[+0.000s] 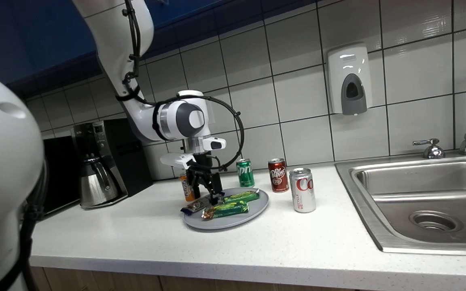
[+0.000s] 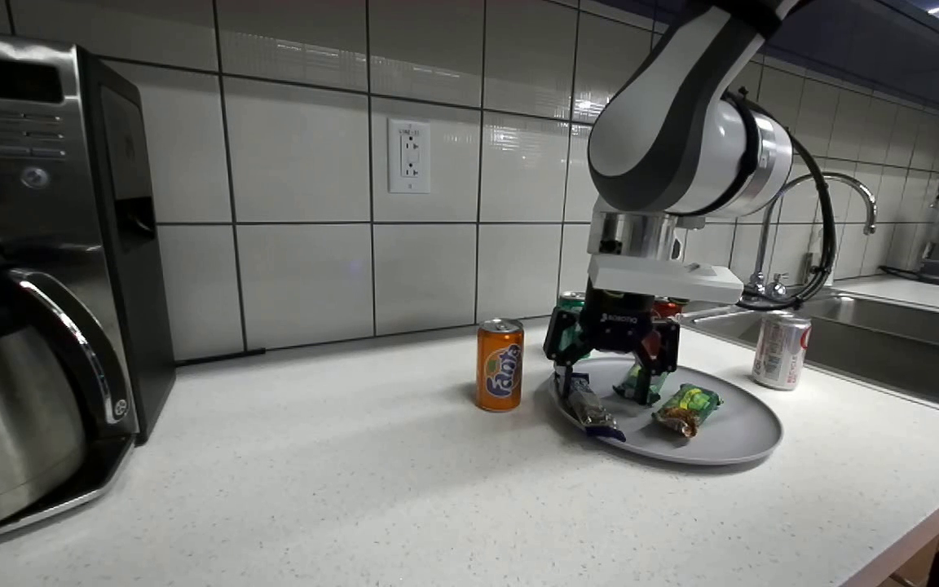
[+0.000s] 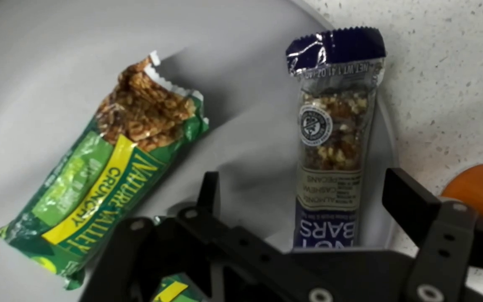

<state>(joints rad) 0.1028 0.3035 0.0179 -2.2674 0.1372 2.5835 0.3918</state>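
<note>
Grey, the plate (image 2: 742, 422) beneath the gripper (image 2: 605, 389) supports the nut bar (image 3: 334, 138), which runs between the widely spread fingers (image 3: 408, 202), its narrow width presumably the reason both long sides stand clear of them.

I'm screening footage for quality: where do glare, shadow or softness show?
Wrist view: bright glints on the dark wrapper end of the nut bar, shadow beside the Nature Valley Crunchy bar; both exterior views: pale reflections on the wall tiles, bar lettering too soft to read.
</note>
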